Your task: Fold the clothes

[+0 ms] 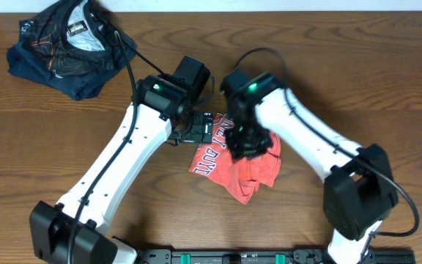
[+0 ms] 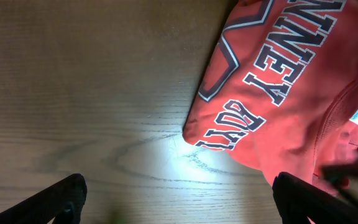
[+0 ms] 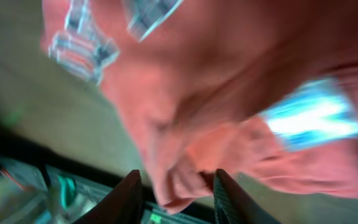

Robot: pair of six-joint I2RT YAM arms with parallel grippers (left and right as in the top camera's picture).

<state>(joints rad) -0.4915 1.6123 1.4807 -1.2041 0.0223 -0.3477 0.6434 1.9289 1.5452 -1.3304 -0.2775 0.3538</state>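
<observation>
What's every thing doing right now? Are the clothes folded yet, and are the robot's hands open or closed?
red shirt: crumpled, not folded, no cloth in the right gripper.
dark clothes: heaped in a pile, unfolded, no gripper touching them.
left gripper: jaws wide open, empty, beside the red shirt's edge.
right gripper: jaws part open, empty, above the red shirt; the view is blurry.

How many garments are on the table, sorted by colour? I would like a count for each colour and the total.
Red-orange shirt: 1
Dark navy bundle: 1 (crumpled; I cannot tell if it holds more than one piece)
Total: 2
</observation>
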